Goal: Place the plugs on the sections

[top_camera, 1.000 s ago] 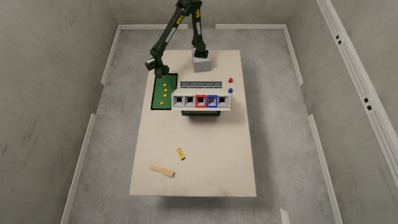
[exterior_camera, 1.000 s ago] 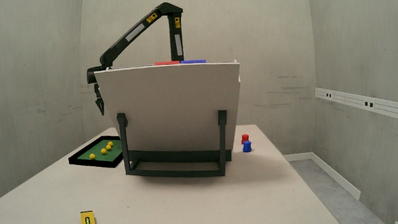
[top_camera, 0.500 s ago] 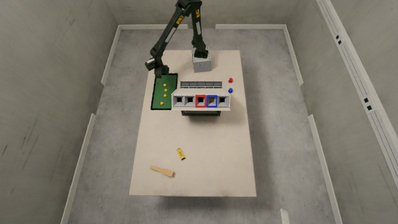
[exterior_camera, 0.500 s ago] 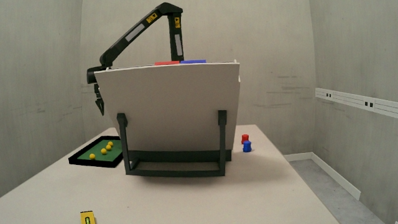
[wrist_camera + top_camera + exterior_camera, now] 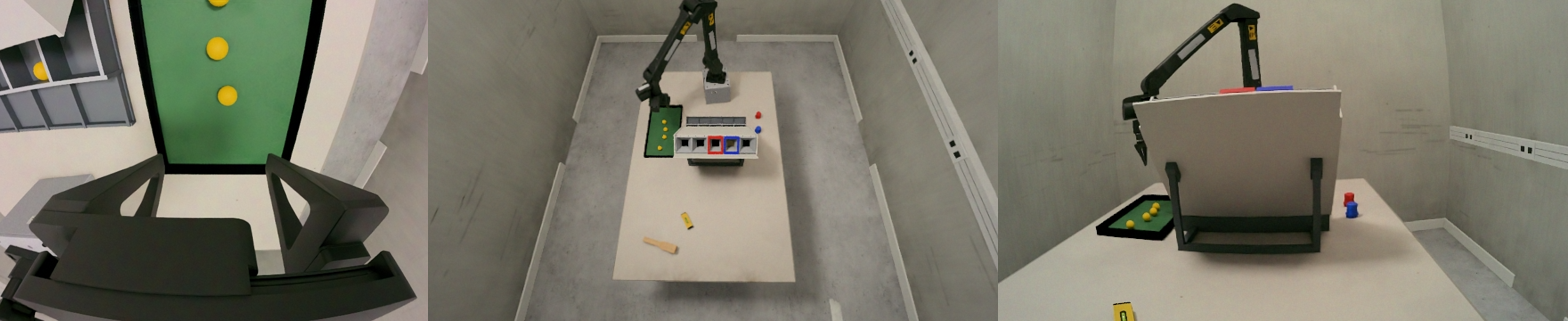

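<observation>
My gripper [image 5: 214,160] is open and empty. It hangs above the back end of the green marble tray [image 5: 661,131], and also shows in the exterior view [image 5: 1141,152]. Several yellow marbles [image 5: 217,48] lie in the tray. The funnel box [image 5: 716,143] has a red-banded funnel [image 5: 715,144] and a blue-banded funnel [image 5: 731,144]. Behind it lies the row of grey sections [image 5: 716,120]; one yellow marble [image 5: 39,71] rests in a section, seen in the wrist view. The red plug [image 5: 757,115] and the blue plug [image 5: 757,129] stand on the table to the right of the box.
The white cover on its black stand [image 5: 1247,156] hides the pipes. The arm's grey base [image 5: 717,89] stands behind the sections. A yellow block [image 5: 686,220] and a wooden spatula [image 5: 660,244] lie near the table's front.
</observation>
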Robot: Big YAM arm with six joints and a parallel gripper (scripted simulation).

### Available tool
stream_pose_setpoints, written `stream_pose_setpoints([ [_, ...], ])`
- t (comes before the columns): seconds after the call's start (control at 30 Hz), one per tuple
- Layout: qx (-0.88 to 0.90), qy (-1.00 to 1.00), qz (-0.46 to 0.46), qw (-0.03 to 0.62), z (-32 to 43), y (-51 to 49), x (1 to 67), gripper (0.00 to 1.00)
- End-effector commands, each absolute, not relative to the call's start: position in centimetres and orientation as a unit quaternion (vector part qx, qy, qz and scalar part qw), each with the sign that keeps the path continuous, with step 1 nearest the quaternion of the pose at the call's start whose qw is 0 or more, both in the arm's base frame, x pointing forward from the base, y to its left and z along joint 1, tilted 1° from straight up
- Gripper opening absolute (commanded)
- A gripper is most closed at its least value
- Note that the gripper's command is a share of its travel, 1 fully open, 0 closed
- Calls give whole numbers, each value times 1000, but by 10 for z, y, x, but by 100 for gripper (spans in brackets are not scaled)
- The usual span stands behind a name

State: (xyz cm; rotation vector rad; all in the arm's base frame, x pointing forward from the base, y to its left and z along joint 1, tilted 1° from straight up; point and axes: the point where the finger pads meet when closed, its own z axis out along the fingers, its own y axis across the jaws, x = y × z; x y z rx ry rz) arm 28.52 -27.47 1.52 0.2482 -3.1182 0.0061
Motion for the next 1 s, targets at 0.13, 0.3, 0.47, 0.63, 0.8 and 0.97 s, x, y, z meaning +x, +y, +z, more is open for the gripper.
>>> stream_pose_setpoints([
  [0.13,80,-997,7,1,20,-290,297,80],
  [0.3,80,-997,7,1,20,-290,297,80],
  [0.47,80,-997,7,1,20,-290,297,80],
  [0.63,80,-997,7,1,20,-290,297,80],
  [0.8,80,-997,7,1,20,-291,298,80],
  [0.97,80,-997,7,1,21,-294,300,80],
])
